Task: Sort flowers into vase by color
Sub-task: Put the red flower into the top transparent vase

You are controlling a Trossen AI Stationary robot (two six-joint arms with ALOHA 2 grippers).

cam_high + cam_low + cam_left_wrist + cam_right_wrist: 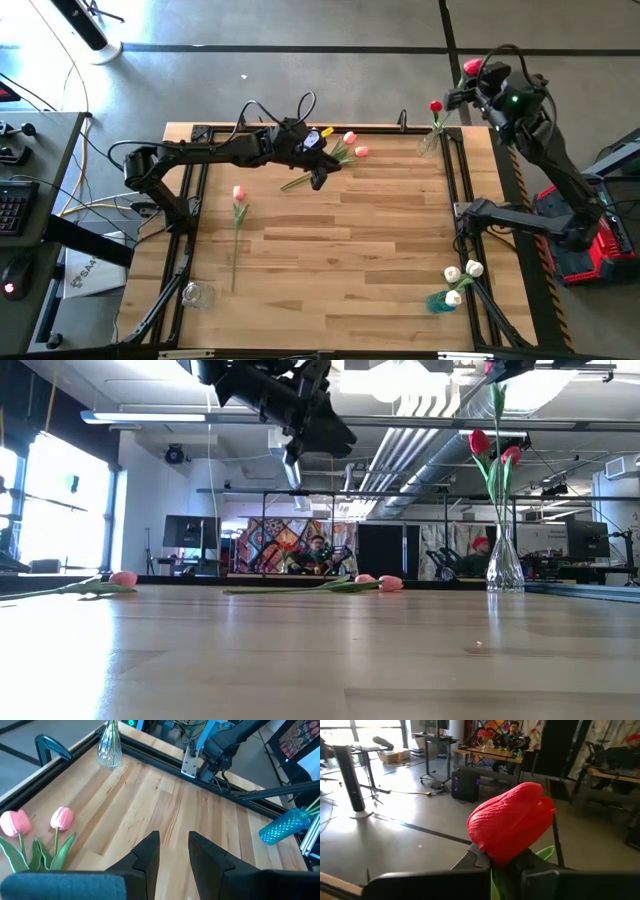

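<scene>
My right gripper (468, 72) is raised over the table's far right corner, shut on a red tulip (512, 822). Below it a clear vase (505, 570) stands upright with red tulips (480, 440) in it. My left gripper (172, 852) hovers open above the far middle of the table, just beside two pink tulips (62, 817) that lie flat there (350, 140). A third pink tulip (238, 192) lies on the left part of the table. White tulips (452, 273) stick out of a blue vase (440, 300) at the near right. My right gripper pinches the red tulip's stem just under the head (495, 870) between its two fingers (470, 857). The flower is lifted clear, head above the fingers. The stem (497, 400) hangs down toward the clear vase; whether its end is inside, I cannot tell.
Another clear vase (197, 294) sits at the near left corner. A black frame rail (450, 180) runs around the tabletop. The wood in the middle and near part (340, 260) is bare. People sit in the room behind (318, 550).
</scene>
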